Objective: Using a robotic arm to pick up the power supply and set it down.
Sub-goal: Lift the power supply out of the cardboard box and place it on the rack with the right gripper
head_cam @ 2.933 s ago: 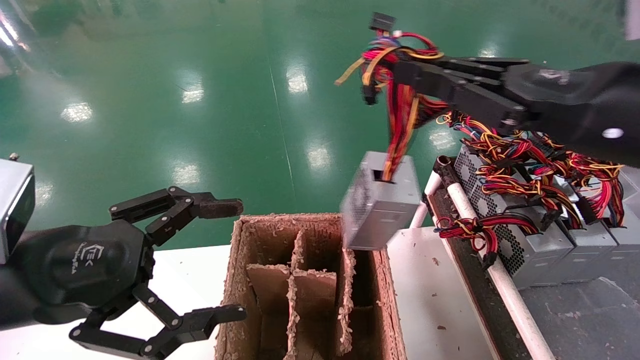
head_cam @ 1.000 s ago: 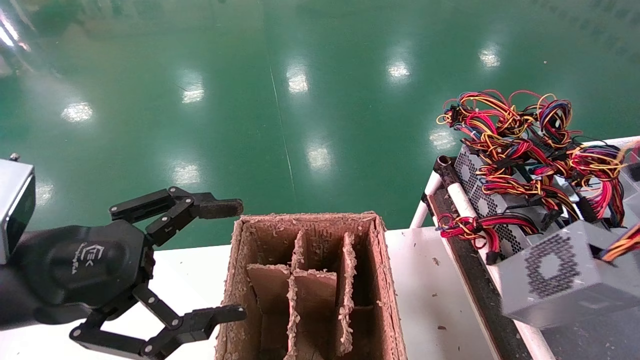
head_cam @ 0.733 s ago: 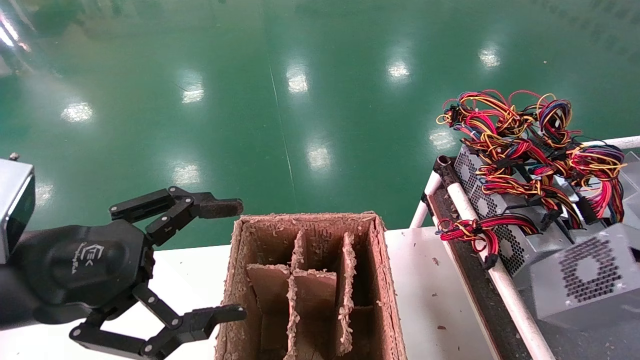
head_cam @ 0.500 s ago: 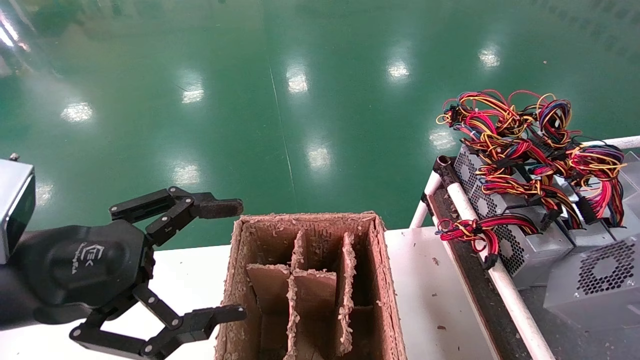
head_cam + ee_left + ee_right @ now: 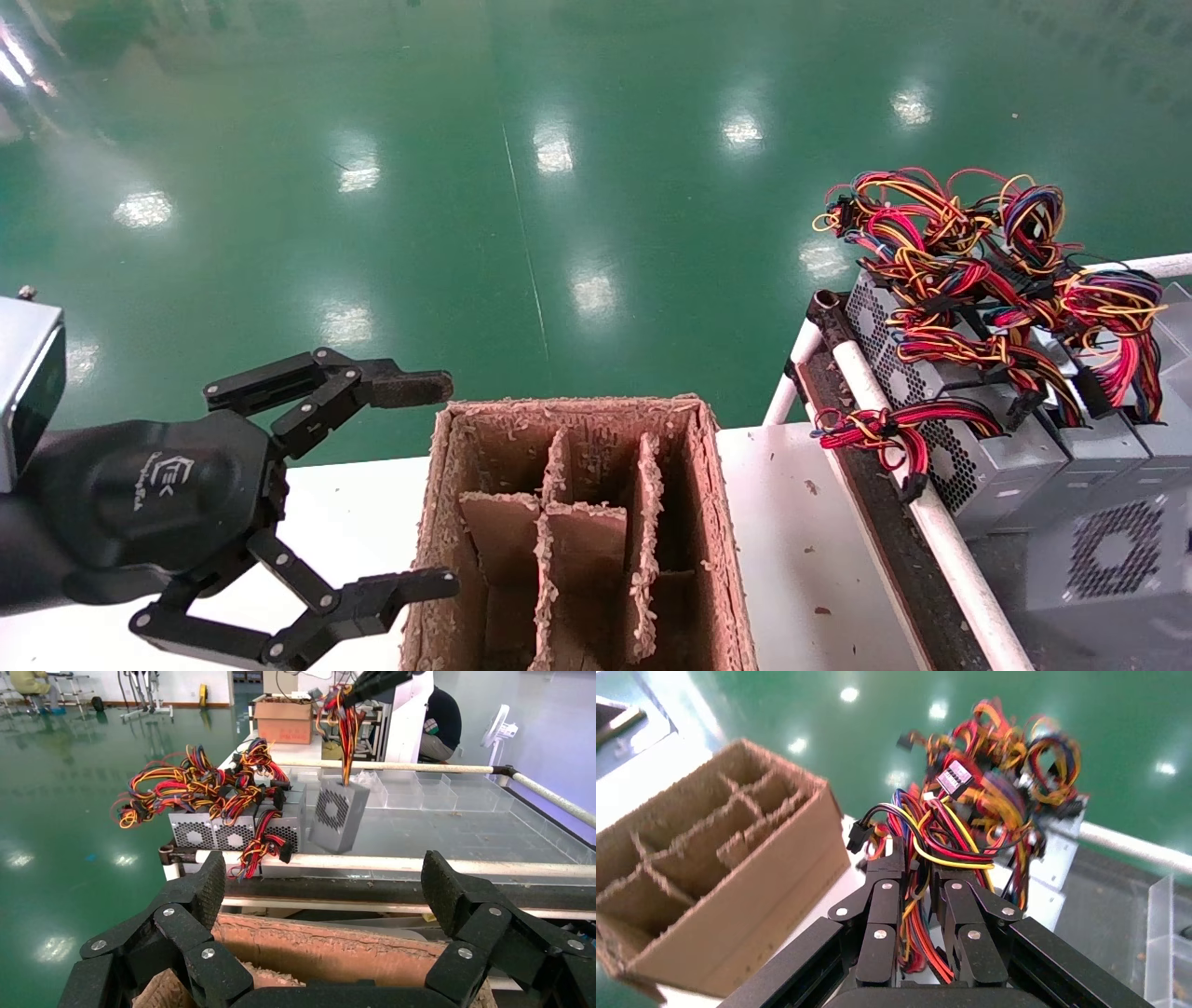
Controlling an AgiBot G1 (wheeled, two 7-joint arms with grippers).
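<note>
A: Where is the power supply (image 5: 1113, 559) located, and how is it held?

B: It is seen at the right of the head view, low over the grey tray (image 5: 1043, 596), just beside the row of other power supply units (image 5: 987, 438), its fan grille turned toward the camera. Its wire bundle (image 5: 933, 846) is pinched between the nearly closed fingers (image 5: 880, 917) of the right gripper (image 5: 916, 881). In the left wrist view the unit (image 5: 339, 813) is seen hanging from those wires. Whether it is touching the tray cannot be told.

A: How should the set-down be carried out?

B: A slow, vertical descent is advised, since a load hung from cables is judged liable to swing or turn. Release should be withheld until the case is resting flat. The wires of neighbouring units should be kept clear of the fingers.

A: And the left gripper (image 5: 410, 485)?

B: It is parked with its fingers spread wide and nothing held, just beside the divided cardboard box (image 5: 568, 522) on the white table (image 5: 792, 559).
</note>
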